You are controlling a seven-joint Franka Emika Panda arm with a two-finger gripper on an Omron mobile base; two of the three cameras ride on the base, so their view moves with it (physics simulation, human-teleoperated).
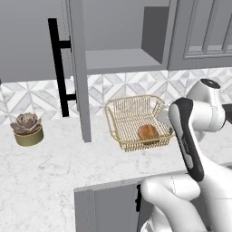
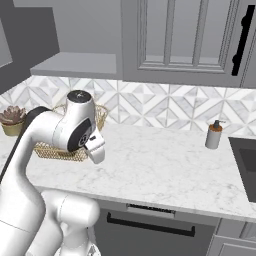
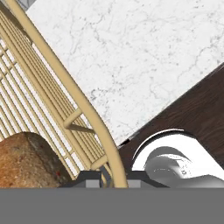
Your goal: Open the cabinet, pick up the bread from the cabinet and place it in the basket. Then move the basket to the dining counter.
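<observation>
Left base view: you see the cabinet (image 1: 122, 34) w/ its door (image 1: 78, 68) swung open, edge-on toward you, black handle (image 1: 60, 68) on its left face. Inside, the shelf is bare. The basket (image 1: 136, 120) sits on the marble surface (image 1: 54, 167) just below the cabinet, and the bread (image 1: 148, 132) lies in it, toward the front right. A succulent pot (image 1: 27, 129) stands well apart at left. The arm crosses in front of the basket's right side, so the pincer itself is hidden here.

Right base view: you get what the left doesn't, the surface running right to a soap bottle (image 2: 214, 134) and a dark sink edge (image 2: 245, 160), plus a second glass-paned door (image 2: 185, 35) above. The basket (image 2: 65, 150) is mostly behind the arm; the bread is hidden. The succulent shows at far left.

Hand view: close-up neither base cam gives. The basket's rim (image 3: 74, 94) runs diagonally, right down between the two dark tips of the pincer (image 3: 107, 180) at the bottom edge. The tips sit either side of the rim wire, close on it, so the pincer looks clenched on the rim, tho contact is barely visible. The bread (image 3: 26, 159) lies inside the mesh, just beside the pincer, at lower left.
</observation>
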